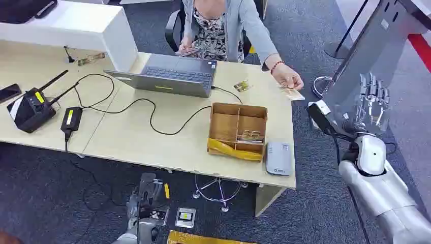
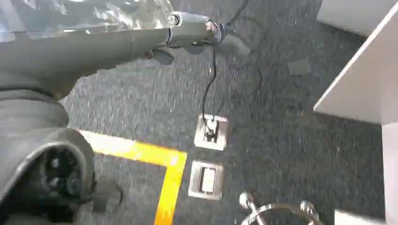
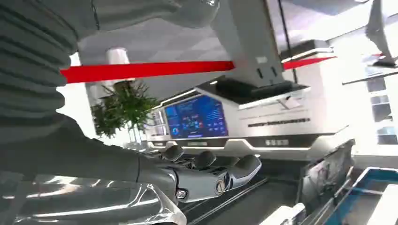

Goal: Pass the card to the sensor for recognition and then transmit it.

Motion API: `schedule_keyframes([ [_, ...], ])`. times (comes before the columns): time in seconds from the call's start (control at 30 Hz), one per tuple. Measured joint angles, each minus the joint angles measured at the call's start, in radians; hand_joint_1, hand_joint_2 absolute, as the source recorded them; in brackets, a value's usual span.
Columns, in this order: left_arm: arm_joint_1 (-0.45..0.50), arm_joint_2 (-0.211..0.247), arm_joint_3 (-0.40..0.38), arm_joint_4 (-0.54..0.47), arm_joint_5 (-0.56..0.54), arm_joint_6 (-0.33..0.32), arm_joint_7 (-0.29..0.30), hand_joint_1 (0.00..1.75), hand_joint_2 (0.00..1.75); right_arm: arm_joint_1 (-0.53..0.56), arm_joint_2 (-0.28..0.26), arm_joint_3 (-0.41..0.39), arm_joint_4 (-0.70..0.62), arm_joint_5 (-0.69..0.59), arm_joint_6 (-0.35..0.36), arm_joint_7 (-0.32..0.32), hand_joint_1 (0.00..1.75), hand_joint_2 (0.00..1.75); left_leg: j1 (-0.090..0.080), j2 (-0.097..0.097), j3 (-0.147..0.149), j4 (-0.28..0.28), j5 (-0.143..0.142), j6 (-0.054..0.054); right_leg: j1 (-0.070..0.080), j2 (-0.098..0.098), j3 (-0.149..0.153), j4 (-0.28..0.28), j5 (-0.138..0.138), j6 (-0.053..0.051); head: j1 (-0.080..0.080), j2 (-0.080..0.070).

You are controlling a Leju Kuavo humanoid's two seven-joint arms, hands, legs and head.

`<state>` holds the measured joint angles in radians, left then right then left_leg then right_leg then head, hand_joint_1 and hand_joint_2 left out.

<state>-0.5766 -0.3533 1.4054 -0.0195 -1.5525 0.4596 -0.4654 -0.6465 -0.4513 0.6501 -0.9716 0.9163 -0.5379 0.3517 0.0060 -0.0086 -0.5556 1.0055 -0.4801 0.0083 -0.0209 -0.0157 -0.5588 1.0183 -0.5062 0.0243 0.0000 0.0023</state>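
Handover is pending: a person's hand (image 1: 287,79) is holding out the card (image 1: 293,94) over the bench's (image 1: 152,142) far right corner, while the right robot hand (image 1: 372,104) is waiting beside it, fingers spread, holding nothing. Sensing and passing on look still to come.

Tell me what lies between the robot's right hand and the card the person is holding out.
In the head view, between the right hand and the card lies only open space over the carpet beside the table edge.
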Motion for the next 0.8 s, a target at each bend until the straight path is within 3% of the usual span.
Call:
schedule_keyframes([
  [0.23, -0.004, -0.009, 0.0, 0.001, 0.022, -0.017, -0.007, 0.0, 0.0, 0.0, 0.036, 0.058, -0.007, -0.062, 0.003, -0.036, 0.0, 1.75, 0.0, 0.0, 0.0, 0.0, 0.0, 0.0, 0.0, 0.0, 0.0, 0.0, 0.0, 0.0, 0.0, 0.0],
  [0.3, 0.024, 0.0, 0.001, 0.0, 0.01, -0.07, 0.024, 0.0, 0.0, 0.0, 0.047, 0.068, -0.007, -0.094, 0.003, -0.027, 0.0, 1.75, 0.0, 0.0, -0.001, -0.001, 0.0, 0.0, 0.0, 0.0, 0.001, 0.0, 0.0, 0.0, 0.001, 0.0],
  [0.4, 0.162, 0.125, 0.0, -0.02, -0.001, -0.3, 0.027, 0.0, 0.0, 0.035, 0.018, 0.075, -0.055, -0.127, 0.024, -0.006, 0.0, 1.75, 0.002, 0.007, 0.006, -0.002, -0.004, -0.004, 0.002, 0.009, 0.003, 0.0, -0.004, -0.002, 0.003, 0.0],
  [0.43, 0.209, 0.176, 0.001, -0.027, -0.003, -0.326, 0.023, 0.0, 0.0, 0.047, 0.003, 0.075, -0.075, -0.13, 0.028, -0.001, 0.0, 1.75, 0.004, 0.014, 0.006, -0.001, -0.007, -0.007, 0.003, 0.017, 0.0, 0.001, -0.003, -0.003, 0.003, 0.0],
  [0.53, 0.298, 0.266, 0.0, -0.05, -0.009, -0.326, 0.025, 0.0, 0.0, 0.07, -0.021, 0.074, -0.109, -0.129, 0.042, 0.001, 0.0, 1.75, 0.004, 0.016, 0.002, -0.001, -0.007, -0.007, 0.003, 0.017, -0.007, 0.001, -0.004, -0.004, 0.0, 0.0],
  [0.63, 0.303, 0.302, 0.0, -0.054, -0.015, -0.315, 0.036, 0.0, 0.0, 0.078, -0.023, 0.077, -0.135, -0.124, 0.047, -0.002, 0.0, 1.75, 0.005, 0.004, 0.001, -0.001, -0.005, -0.007, 0.005, 0.005, -0.002, 0.001, -0.006, -0.004, -0.003, 0.0],
  [0.8, 0.332, 0.331, 0.001, -0.053, -0.005, -0.305, 0.066, 0.0, 0.0, 0.079, -0.024, 0.077, -0.161, -0.153, 0.056, -0.039, 0.0, 1.75, 0.005, 0.007, 0.002, -0.001, -0.005, -0.007, 0.005, 0.008, -0.001, 0.001, -0.004, -0.005, -0.003, 0.0],
])
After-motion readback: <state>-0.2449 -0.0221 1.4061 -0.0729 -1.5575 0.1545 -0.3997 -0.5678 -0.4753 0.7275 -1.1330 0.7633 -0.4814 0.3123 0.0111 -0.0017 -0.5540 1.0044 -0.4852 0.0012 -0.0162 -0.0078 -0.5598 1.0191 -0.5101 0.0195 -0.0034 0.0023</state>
